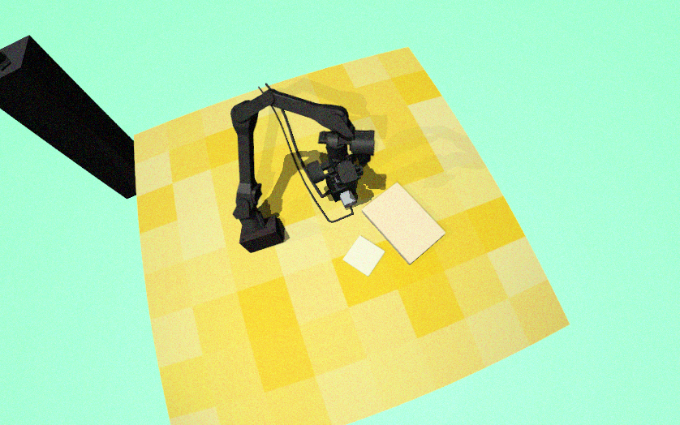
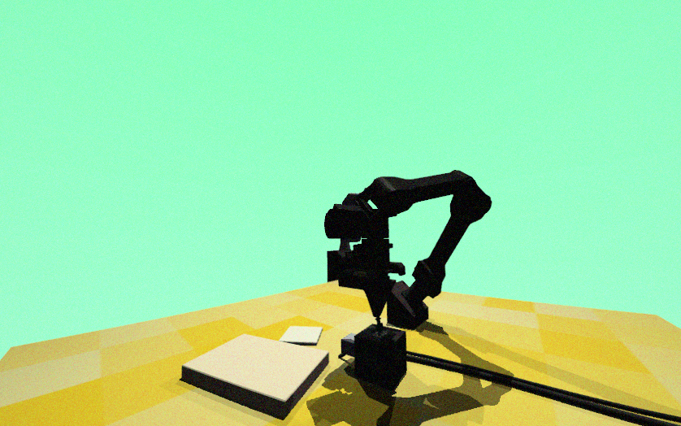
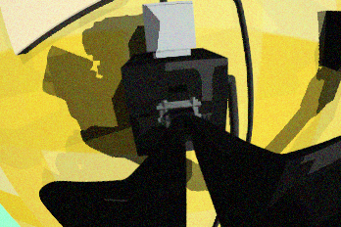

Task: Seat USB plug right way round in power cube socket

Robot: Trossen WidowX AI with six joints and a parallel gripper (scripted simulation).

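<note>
The black power cube (image 2: 380,359) (image 3: 216,80) stands upright on the table. On its top, a grey metal outline (image 3: 178,104) marks the socket area in the wrist view. The small dark USB plug (image 2: 379,321) stands upright there, a thin stub between cube and fingertips. My gripper (image 2: 378,315) (image 3: 185,123) points down over the cube's top, its fingers closed together on the plug. The fingers hide most of the plug in the wrist view, so its depth and which way round it is cannot be told. In the top view the arm covers the plug.
A light grey block (image 1: 348,199) (image 2: 349,345) (image 3: 177,26) with a black cable (image 3: 242,29) is at the cube's side. A large pale slab (image 1: 403,224) (image 2: 256,365) (image 3: 59,5) lies nearby, with a small white square (image 1: 363,255) (image 2: 301,335) beyond. Two cables (image 2: 491,373) run past the cube.
</note>
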